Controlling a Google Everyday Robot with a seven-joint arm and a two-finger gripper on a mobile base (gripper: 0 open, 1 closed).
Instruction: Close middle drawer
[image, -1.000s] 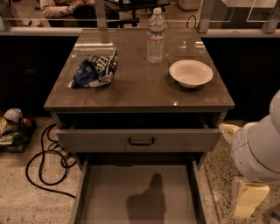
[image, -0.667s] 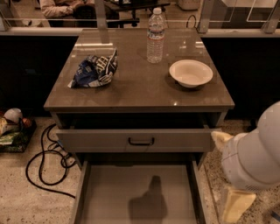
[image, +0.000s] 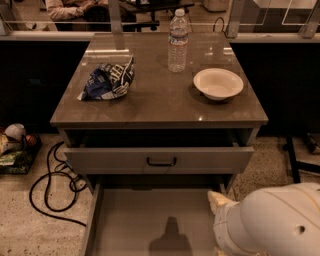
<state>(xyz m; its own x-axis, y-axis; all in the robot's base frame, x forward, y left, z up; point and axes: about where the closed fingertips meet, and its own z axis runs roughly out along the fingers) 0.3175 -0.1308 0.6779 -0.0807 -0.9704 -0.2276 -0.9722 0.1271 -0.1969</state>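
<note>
A chip bag (image: 107, 80), water bottle (image: 178, 41) and bowl (image: 218, 83) sit on the worktop (image: 160, 107), the middle drawer (image: 135, 215) stands pulled far out beneath, and the end effector (image: 219, 204) hangs at its right rim, wide open.

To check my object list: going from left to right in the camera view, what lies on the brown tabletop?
Crumpled blue chip bag → clear plastic water bottle → white bowl. The pincer is in view at the end of the white robot arm, lower right.
</note>
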